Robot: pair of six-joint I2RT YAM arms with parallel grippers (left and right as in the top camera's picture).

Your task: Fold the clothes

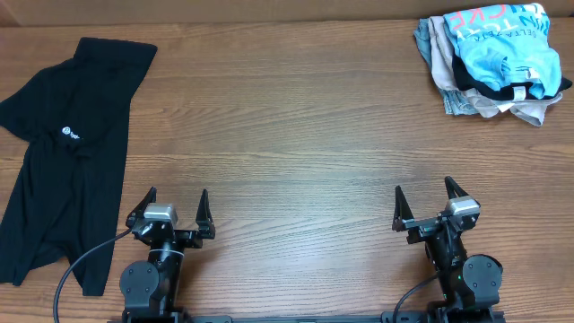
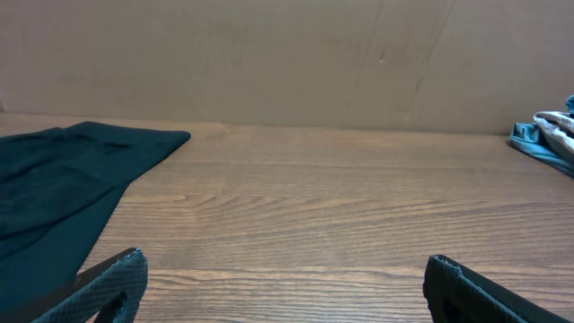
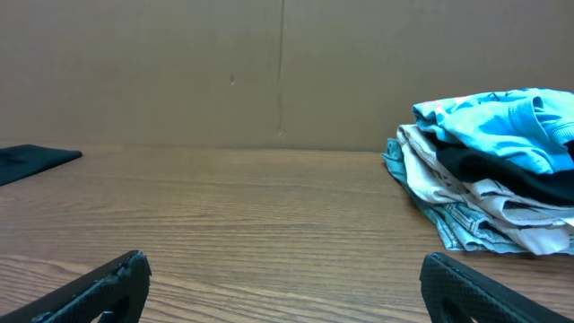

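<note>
The black T-shirt (image 1: 67,152) lies spread and rumpled along the table's left side, its small round white logo (image 1: 66,133) facing up. In the left wrist view its edge (image 2: 63,188) shows at the left; in the right wrist view only a dark corner (image 3: 36,159) shows far left. My left gripper (image 1: 176,200) stands open near the front edge, just right of the shirt, with nothing between its fingers (image 2: 117,283). My right gripper (image 1: 422,192) stands open at the front right, far from the shirt, with bare wood between its fingers (image 3: 466,283).
A pile of other garments (image 1: 491,63), light blue printed shirt on top of beige, grey and black pieces, sits at the back right corner (image 3: 489,175). A brown cardboard wall (image 2: 287,63) closes the far side. Cables trail from both arm bases at the front edge.
</note>
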